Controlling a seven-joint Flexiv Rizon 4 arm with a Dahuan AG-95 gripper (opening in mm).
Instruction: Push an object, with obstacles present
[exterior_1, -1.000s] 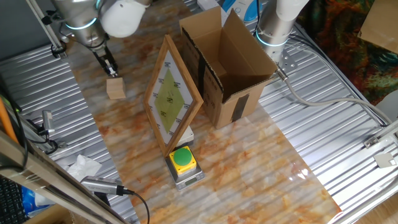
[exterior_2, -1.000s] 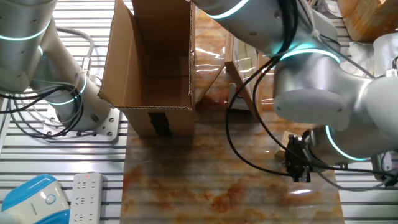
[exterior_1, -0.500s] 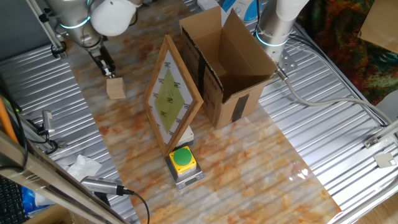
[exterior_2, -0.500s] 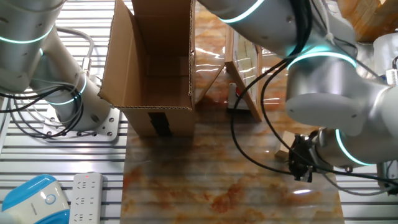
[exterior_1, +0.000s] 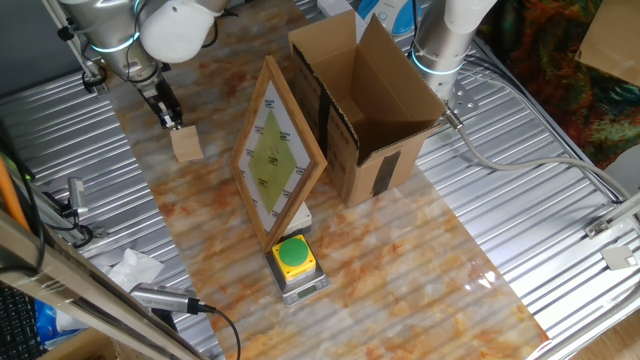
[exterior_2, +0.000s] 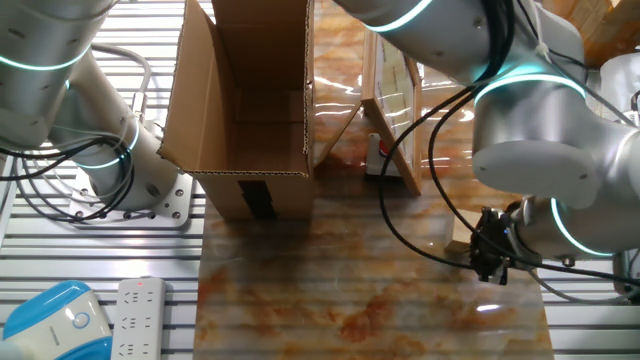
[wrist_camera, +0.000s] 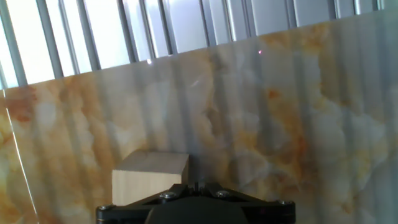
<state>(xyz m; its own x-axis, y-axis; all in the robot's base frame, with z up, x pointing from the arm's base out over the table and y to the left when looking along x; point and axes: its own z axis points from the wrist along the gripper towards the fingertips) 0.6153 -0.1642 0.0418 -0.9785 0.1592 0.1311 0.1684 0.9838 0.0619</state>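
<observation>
Claw (exterior_1: 171, 122), its fingers together and holding nothing, has slid a little closer to the wooden cube (exterior_1: 186, 144) on the counter (exterior_1: 400, 260), just behind it now, so pushing apparently hasn't begun.

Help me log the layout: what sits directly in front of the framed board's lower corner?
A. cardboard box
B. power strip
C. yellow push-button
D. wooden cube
C: the yellow push-button on its grey base sits right at the framed board's lower corner.
</observation>
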